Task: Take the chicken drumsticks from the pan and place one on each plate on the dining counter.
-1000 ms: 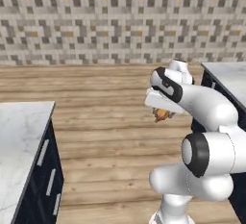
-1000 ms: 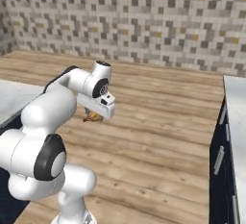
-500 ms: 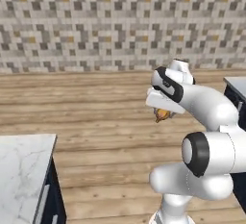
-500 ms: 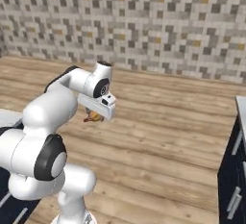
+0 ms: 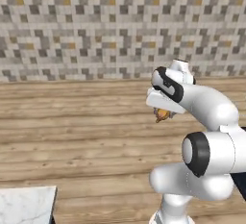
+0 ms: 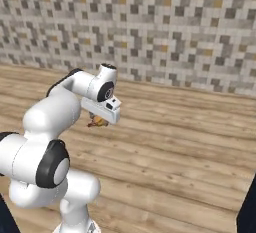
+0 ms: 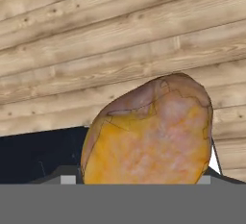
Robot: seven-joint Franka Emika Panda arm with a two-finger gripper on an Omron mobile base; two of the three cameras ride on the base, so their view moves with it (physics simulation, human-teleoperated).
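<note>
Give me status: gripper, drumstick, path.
Gripper shut on drumstick, held above wooden floor. Marble counter corner low left. Nothing in the way ahead.

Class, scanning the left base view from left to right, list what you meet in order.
Marble counter corner → chicken drumstick held under the gripper → the robot's white arm.

No text, label, brand, number or sign can be read anywhere in these pictures. The mosaic wall of small grey, beige and ochre tiles (image 5: 96,26) and the light wooden plank floor (image 6: 190,147) carry pattern and grain alone. The white marble desk corner (image 5: 24,205) carries no lettering, and the orange-brown roasted chicken drumstick (image 7: 149,131) bears no mark.
</note>
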